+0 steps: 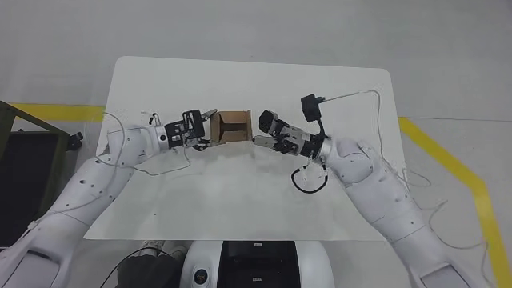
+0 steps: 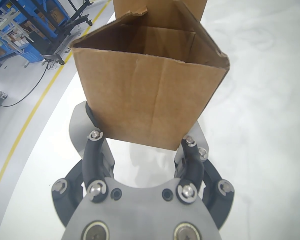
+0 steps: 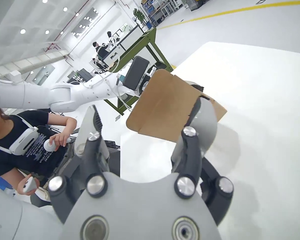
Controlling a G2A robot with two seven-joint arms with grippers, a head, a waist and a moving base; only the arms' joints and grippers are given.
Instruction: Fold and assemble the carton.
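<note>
A small brown carton point(image 1: 232, 126) is held open-topped above the middle of the white table point(image 1: 240, 200), between both arms. In the left wrist view the carton point(image 2: 150, 96) shows its hollow inside and a tall flap rising at its far side. My left gripper point(image 1: 202, 128) is closed on the carton's near end, its fingers point(image 2: 88, 116) against the side walls. My right gripper point(image 1: 260, 136) is open at the opposite end. In the right wrist view one of its fingers point(image 3: 205, 116) rests against a folded flap of the carton point(image 3: 165, 106), and the other stands apart.
A black cable loop point(image 1: 309, 180) lies on the table by the right arm, and a thin white cable point(image 1: 352, 94) trails toward the far right corner. A green bench point(image 3: 140, 48) stands beyond the table's left edge. Yellow floor lines run around the table.
</note>
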